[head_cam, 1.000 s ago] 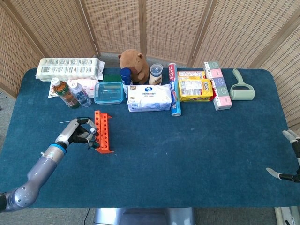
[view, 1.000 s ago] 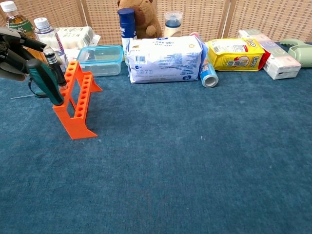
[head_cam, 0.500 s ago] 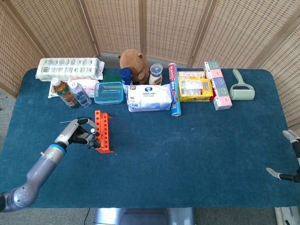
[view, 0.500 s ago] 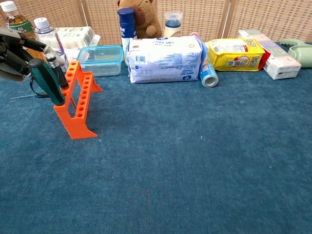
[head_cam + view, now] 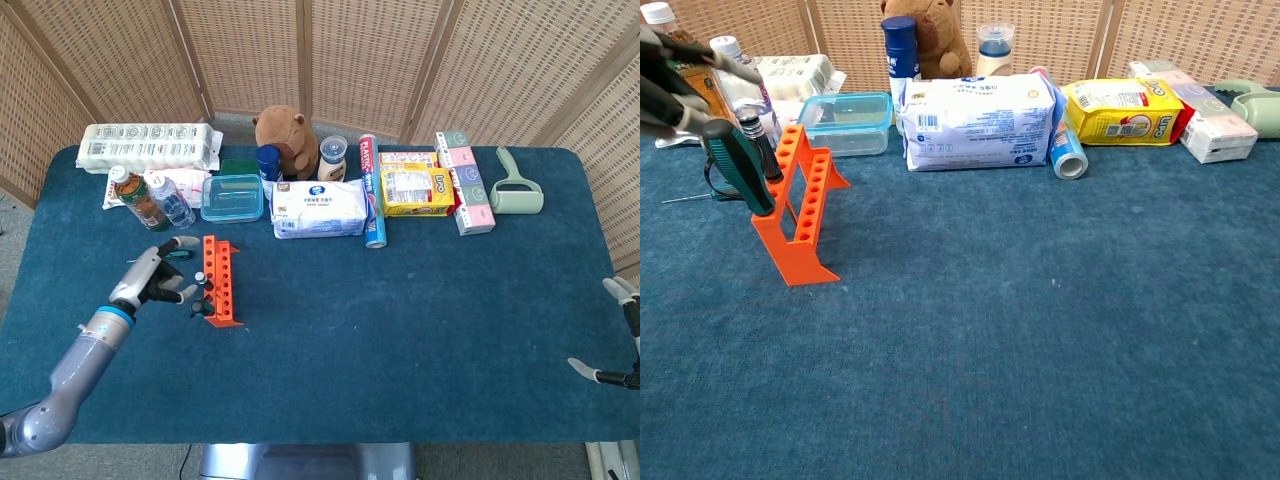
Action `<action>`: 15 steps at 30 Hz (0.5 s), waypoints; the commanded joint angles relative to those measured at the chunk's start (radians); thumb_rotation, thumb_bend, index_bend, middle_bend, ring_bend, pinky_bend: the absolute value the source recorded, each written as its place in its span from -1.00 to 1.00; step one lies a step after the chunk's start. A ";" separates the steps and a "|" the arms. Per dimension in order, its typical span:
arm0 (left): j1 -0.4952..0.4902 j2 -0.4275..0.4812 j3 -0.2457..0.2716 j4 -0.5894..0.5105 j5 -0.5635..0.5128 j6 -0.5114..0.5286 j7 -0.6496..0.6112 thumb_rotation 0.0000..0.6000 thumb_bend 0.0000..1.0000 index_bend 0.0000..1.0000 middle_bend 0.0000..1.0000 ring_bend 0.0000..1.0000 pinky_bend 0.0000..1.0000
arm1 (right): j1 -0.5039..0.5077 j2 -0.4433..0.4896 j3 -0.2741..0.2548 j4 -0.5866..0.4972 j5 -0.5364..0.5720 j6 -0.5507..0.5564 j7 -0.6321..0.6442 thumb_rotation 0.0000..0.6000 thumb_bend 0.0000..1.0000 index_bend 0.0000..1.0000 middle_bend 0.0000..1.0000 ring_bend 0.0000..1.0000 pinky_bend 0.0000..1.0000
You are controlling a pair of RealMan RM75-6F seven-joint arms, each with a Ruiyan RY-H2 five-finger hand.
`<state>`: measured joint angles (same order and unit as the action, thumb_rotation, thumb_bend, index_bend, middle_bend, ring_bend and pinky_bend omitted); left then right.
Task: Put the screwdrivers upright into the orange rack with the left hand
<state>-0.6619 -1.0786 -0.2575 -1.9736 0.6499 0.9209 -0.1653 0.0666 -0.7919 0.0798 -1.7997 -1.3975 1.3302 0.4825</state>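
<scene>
left hand (image 5: 670, 70) cut by chest edge (grip perhaps released) | right hand (image 5: 620, 335) edge-cropped

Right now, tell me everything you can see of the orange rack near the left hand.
The orange plastic rack stands upright on the blue cloth-covered table, resting on flat feet at each end. Two long rails, one above the other, carry a row of round holes. A green-handled screwdriver stands in a hole of its upper rail, handle tilted, with a dark-handled screwdriver beside it. The left hand is just left of the rack, fingers spread, not touching it.

Head view high, looking down, chest view low, near, both sharing orange rack (image 5: 221, 283)
</scene>
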 commanded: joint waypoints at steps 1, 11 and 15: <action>0.011 0.009 0.009 0.008 -0.004 0.059 0.056 1.00 -0.34 -0.65 1.00 1.00 1.00 | -0.002 0.001 0.000 -0.001 -0.001 0.003 0.001 1.00 -1.00 -0.97 -0.97 -1.00 -1.00; -0.036 -0.119 0.064 0.205 -0.151 0.184 0.303 1.00 -0.35 -0.46 1.00 1.00 1.00 | -0.002 0.002 0.001 -0.001 0.004 0.003 0.003 1.00 -1.00 -0.97 -0.97 -1.00 -1.00; -0.051 -0.209 0.074 0.326 -0.190 0.198 0.374 1.00 -0.35 -0.45 1.00 1.00 1.00 | 0.000 0.000 0.003 0.002 0.013 -0.005 0.003 1.00 -1.00 -0.97 -0.97 -1.00 -1.00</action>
<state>-0.6959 -1.2221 -0.1979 -1.7246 0.4973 1.0988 0.1644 0.0665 -0.7911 0.0822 -1.7985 -1.3856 1.3262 0.4851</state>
